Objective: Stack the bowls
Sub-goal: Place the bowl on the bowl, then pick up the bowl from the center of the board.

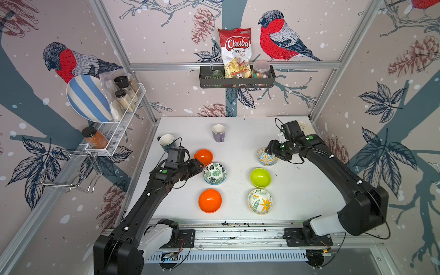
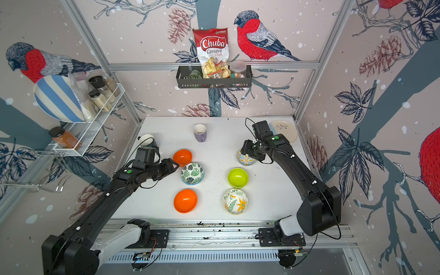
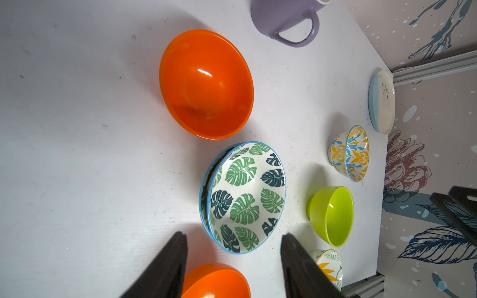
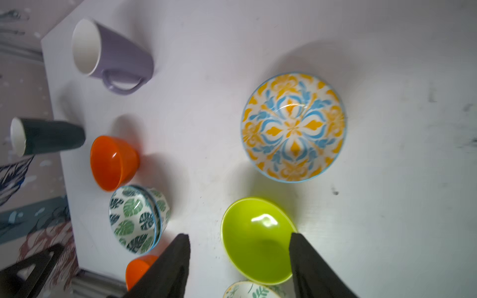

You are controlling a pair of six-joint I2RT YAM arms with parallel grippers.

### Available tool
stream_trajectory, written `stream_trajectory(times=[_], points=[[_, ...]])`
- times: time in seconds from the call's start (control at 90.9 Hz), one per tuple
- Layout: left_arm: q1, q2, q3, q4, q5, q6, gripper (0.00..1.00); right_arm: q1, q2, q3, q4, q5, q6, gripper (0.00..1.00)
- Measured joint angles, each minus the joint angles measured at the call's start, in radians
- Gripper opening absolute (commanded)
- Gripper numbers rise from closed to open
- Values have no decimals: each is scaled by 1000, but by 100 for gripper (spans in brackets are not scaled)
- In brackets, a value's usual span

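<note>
Facing: all seven bowls are seen upright on the table (image 1: 300, 190), mouths up; being round, no long axis is shown.
Stack: the leaf bowls (image 1: 214, 173) are nested one in the other, left of centre; in the left wrist view the inner one (image 3: 245, 196) is seen slightly askew.
Behind stack: the far orange bowl (image 1: 203, 156) is set just beside the leaf bowls; empty.
Front left: the near orange bowl (image 1: 210, 200) is set apart from the stack; empty.
Right column: the lime bowl (image 1: 260, 177) is placed between the blue-yellow bowl (image 1: 266, 159) behind and the flower bowl (image 1: 260, 201) in front; all three empty.
Left arm: stretched forward from the front-left base, wrist turned inward; the left gripper (image 1: 202, 164) is aimed at the leaf bowls, just beside their rim.
Left grip: fingers (image 3: 167, 263) are spread, nothing between them.
Right arm: raised along the right side and bent inward; the right gripper (image 1: 268, 149) is held above the blue-yellow bowl, partly covering it in both top views.
Right grip: fingers (image 4: 170, 263) are spread, nothing pinched.
Back: the purple mug (image 1: 219, 132) and dark mug (image 1: 166, 141) stand upright, nothing seen inside; the plate (image 2: 284, 130) lies in the far right corner.
</note>
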Motion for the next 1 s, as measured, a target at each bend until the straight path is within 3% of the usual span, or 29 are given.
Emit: stream_trajectory(times=[0.33,0.847,1.001], points=[[0,-19,15,-86,-30,27,64,-167,93,-66,72,105,48,45],[0,-19,0,-96,-31,32,63,-183,272,-89,194,-12,17,40],[0,-21,2,-105,-31,36,63,-179,300,-107,202,-22,16,32]])
